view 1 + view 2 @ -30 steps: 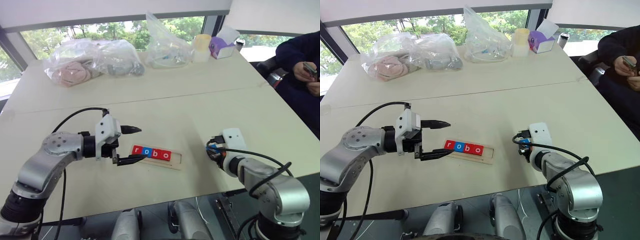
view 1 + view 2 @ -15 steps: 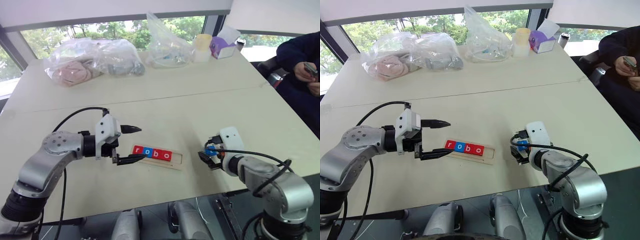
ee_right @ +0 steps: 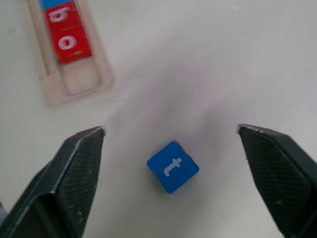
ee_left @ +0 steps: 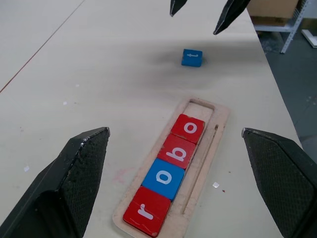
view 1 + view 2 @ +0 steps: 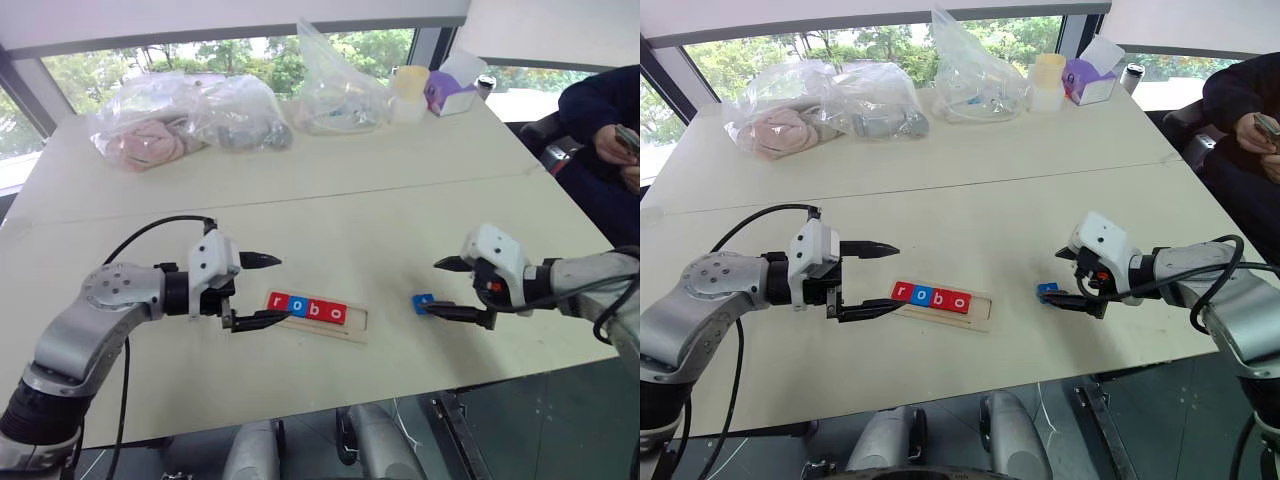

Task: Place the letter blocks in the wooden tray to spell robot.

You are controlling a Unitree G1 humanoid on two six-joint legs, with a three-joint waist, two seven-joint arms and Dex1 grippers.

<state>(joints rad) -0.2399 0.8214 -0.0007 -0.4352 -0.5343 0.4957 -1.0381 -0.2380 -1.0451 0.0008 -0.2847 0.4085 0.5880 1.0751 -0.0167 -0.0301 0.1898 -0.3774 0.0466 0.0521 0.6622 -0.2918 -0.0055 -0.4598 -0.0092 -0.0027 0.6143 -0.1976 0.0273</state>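
Hovering spread wide, the right claw frames the blue t block, lying loose on the table at three o'clock from the tray. Best to square up on its flat sides before pinching. One slot is vacant past r-o-b-o. Left claw gapes empty at the tray's nine o'clock end. The near table edge is close; there's plenty of room between.

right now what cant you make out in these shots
- Wooden tray: its left end in the head views, behind the left claw.
- Plastic bags: contents, too small in the head views.
- Person: cut off by the right edge of the head views.
- Blue t block: its underside, out of sight in the right wrist view.
- Right claw open.
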